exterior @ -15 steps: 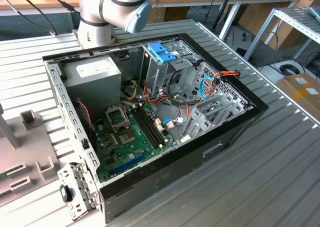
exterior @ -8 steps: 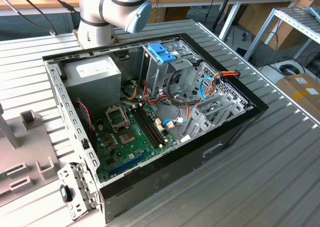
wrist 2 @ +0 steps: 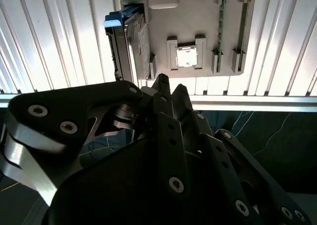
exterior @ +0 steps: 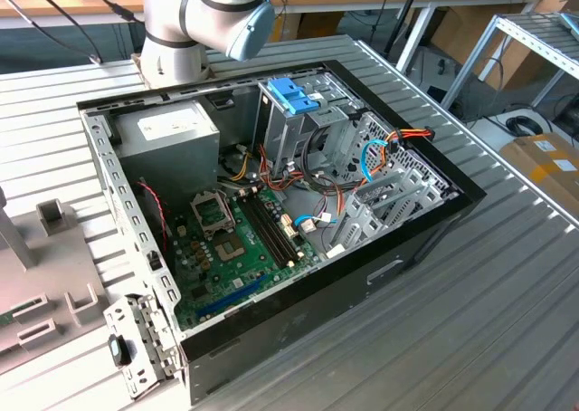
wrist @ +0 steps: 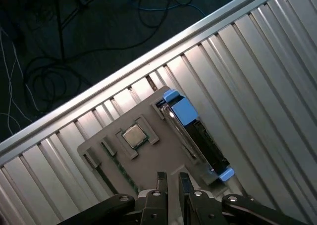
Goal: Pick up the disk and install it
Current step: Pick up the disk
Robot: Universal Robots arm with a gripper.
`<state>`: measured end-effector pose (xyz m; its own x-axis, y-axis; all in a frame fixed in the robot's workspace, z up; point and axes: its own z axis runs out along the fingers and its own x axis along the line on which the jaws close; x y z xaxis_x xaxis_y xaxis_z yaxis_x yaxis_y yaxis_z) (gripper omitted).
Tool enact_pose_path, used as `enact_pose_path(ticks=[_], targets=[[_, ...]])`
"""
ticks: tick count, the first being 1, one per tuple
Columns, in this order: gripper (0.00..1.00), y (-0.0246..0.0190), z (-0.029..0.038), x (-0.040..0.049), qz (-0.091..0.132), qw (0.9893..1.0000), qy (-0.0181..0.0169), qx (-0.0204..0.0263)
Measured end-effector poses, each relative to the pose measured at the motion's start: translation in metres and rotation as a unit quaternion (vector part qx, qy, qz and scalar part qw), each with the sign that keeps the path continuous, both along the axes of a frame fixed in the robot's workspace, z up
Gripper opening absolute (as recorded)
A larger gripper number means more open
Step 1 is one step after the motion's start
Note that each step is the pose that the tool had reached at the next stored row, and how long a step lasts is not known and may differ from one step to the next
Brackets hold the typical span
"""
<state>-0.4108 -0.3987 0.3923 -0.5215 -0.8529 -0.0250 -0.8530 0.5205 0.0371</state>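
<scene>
Exterior view evenly lit, sharp, soft shadows inside the case [exterior: 271, 221]. Second wrist view: strong glare on the ribbed table [wrist 2: 59, 36] across the top, gripper [wrist 2: 168, 86] dark and underexposed below. First wrist view: table bright, floor [wrist: 59, 46] upper left dim.

My end effector [wrist: 171, 178] is matt black metal with shiny screw heads. The table [wrist: 257, 71] is ribbed, brushed aluminium with a soft sheen. The disk [wrist: 190, 136] looks like bare silver metal edged in glossy blue plastic, sitting in a matt grey plastic holder [wrist: 148, 158].
</scene>
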Motion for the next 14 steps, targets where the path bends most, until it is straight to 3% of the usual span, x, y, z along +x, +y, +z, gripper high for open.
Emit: enact_pose_path(ticks=[5, 14], targets=[[0.24, 0.0000, 0.0000, 0.0000, 0.027, 0.9996, 0.0000, 0.0000], [0.24, 0.0000, 0.0000, 0.0000, 0.056, 0.9984, 0.0000, 0.0000]])
